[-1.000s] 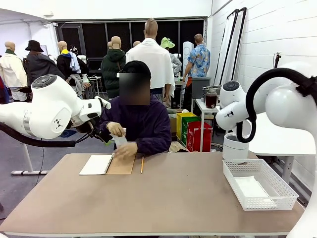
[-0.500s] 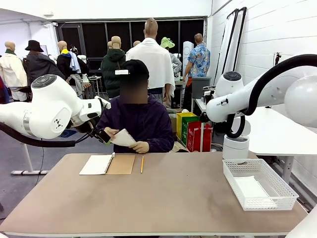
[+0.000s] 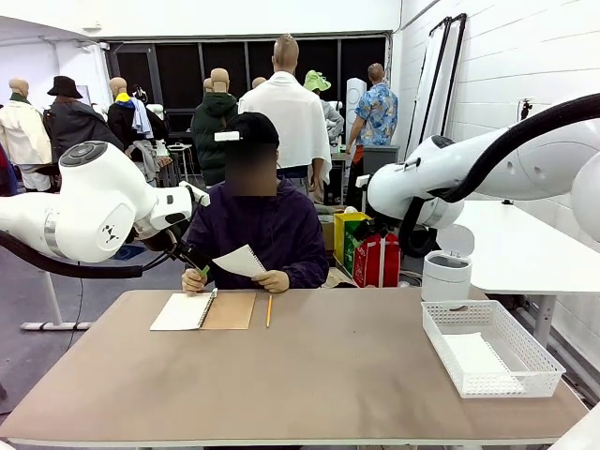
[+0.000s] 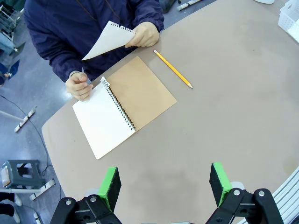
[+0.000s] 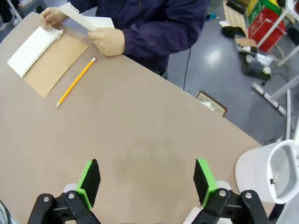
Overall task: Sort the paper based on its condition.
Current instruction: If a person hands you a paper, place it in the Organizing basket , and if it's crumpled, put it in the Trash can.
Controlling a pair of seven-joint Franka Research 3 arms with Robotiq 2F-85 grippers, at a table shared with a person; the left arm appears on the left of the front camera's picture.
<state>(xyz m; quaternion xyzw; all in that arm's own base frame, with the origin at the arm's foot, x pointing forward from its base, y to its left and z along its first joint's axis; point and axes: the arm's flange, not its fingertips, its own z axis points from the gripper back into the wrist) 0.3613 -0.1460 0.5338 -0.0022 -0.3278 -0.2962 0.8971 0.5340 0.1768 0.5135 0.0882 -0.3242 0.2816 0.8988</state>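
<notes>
The person at the far side holds one white sheet of paper (image 3: 239,261) above the table edge; it also shows in the left wrist view (image 4: 108,39) and the right wrist view (image 5: 77,16). Another flat sheet (image 3: 476,355) lies in the white mesh basket (image 3: 539,361). My left gripper (image 4: 164,182) hangs open high over the table's left part, nothing between its green pads. My right gripper (image 5: 146,177) is open too, above the right part of the table, well short of the person's hands.
An open spiral notebook (image 3: 202,311) with a brown cover lies in front of the person, a yellow pencil (image 3: 268,311) just right of it. The person's other hand rests on the notebook's corner. A white bin (image 3: 446,277) stands beyond the table's far right edge.
The person lifted the sheet off the notebook and now holds it tilted. My right arm swung left, over the table. The left arm stayed put.
</notes>
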